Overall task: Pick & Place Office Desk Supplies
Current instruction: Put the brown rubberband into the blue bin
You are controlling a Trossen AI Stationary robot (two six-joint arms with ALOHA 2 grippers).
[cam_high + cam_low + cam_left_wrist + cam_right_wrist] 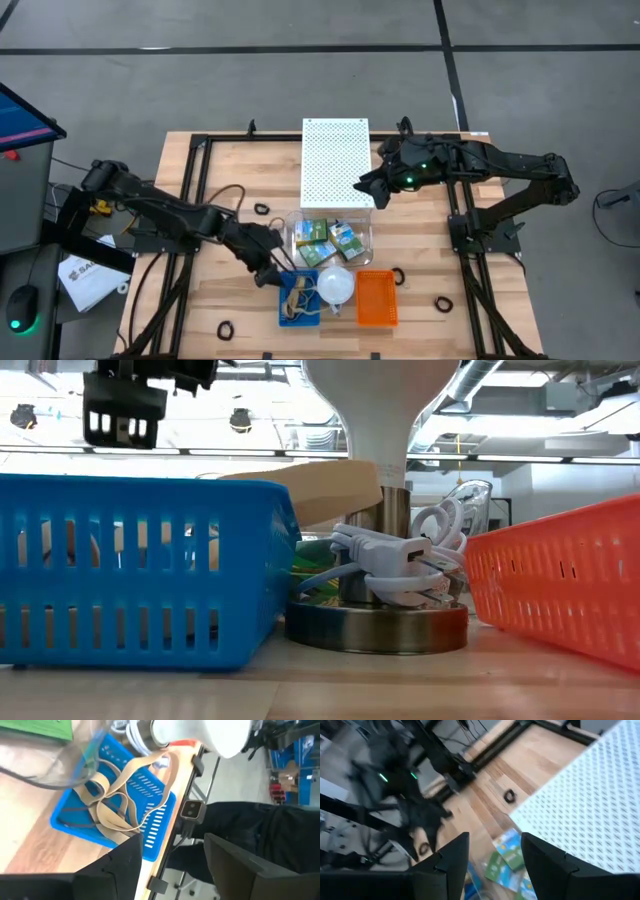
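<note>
The left gripper (pixel 268 272) stood with fingers wide and empty beside the blue basket (pixel 286 312) at lower centre, where the tan rubber bands (pixel 114 806) lay draped over the rim. Doing this well meant lifting clear without snagging them. The right gripper (pixel 368 192), fingers parted and empty, hovered above the crayon boxes (pixel 326 240).

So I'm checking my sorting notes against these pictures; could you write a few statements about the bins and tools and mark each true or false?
1. The rubber bands lie in the blue basket. True.
2. The orange basket holds crayon boxes. False: the crayon boxes sit in the clear container.
3. The left tool is open beside the blue basket. True.
4. The right tool grips a black ring. False: it is open, holding nothing.
</note>
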